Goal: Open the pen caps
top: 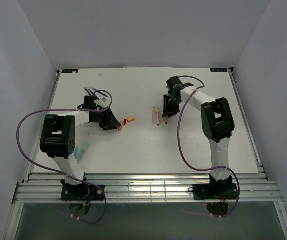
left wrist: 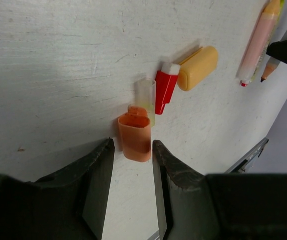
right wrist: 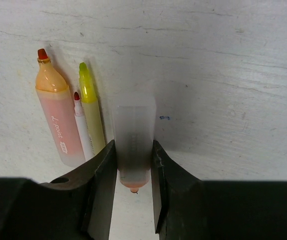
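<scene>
Tabletop [top: 193, 145] lies bare toward middle of near edge. Left gripper [left wrist: 132, 146], jaws parted, straddles orange cap [left wrist: 134, 132] unclamped; right gripper [right wrist: 132, 150] clamps pale highlighter [right wrist: 133, 125] beside three uncapped pens [right wrist: 80, 125].

White table [top: 143, 150] — four pen caps [left wrist: 165, 92] clustered mid-table; three uncapped pens [right wrist: 83, 135] side by side, right.

Nothing legible anywhere. Faint grey print along the barrel of the orange highlighter [right wrist: 58, 122], left of the right claw [right wrist: 133, 165]: too blurred to read. Tiny blue mark [right wrist: 165, 118] on the bench [right wrist: 223, 75], just right of that claw: no letters. Small dark labels [top: 219, 70] at the bench's far corners: too small.
</scene>
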`<state>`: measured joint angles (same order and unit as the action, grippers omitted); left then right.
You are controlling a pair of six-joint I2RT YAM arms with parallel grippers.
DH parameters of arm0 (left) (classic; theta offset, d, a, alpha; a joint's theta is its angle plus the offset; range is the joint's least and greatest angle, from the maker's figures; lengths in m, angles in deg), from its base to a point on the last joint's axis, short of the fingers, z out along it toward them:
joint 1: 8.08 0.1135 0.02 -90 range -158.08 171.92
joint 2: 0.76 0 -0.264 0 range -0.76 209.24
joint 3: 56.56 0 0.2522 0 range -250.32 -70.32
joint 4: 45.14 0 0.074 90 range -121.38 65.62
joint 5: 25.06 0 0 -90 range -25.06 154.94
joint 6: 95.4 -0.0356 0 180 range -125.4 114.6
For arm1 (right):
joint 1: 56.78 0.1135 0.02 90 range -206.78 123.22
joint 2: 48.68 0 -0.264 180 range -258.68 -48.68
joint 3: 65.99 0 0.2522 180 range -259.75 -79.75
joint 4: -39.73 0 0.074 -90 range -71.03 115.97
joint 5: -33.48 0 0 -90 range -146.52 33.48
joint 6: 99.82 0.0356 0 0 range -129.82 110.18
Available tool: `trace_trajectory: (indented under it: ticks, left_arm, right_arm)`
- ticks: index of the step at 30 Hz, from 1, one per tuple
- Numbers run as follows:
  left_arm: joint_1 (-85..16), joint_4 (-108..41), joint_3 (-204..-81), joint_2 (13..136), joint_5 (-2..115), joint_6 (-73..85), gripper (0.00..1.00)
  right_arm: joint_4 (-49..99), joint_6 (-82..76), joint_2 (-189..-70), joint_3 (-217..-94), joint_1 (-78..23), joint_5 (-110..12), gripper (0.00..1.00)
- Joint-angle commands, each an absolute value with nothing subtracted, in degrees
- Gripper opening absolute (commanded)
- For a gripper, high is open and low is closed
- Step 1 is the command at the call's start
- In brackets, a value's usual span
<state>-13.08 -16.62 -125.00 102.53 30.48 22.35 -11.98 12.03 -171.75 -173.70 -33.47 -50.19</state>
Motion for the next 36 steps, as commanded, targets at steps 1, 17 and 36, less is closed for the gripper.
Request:
trace_trajectory:
  ticks: [1, 17, 36]
  left_arm:
    - [-12.83, -16.44, -124.55, 99.44, 30.48, 22.29, 0.47]
    - [-12.83, -15.21, -123.50, 94.96, 29.96, 22.47, 0.49]
    - [-12.83, -8.81, -126.91, 86.87, 40.67, 32.91, 0.50]
  right_arm:
    - [-11.56, 10.92, -172.34, -175.99, -33.58, -49.22, 0.29]
    - [-13.05, 11.36, -171.20, -175.46, -33.58, -49.83, 0.51]
    - [-27.82, 6.70, -150.83, -168.36, -28.75, -52.56, 0.61]
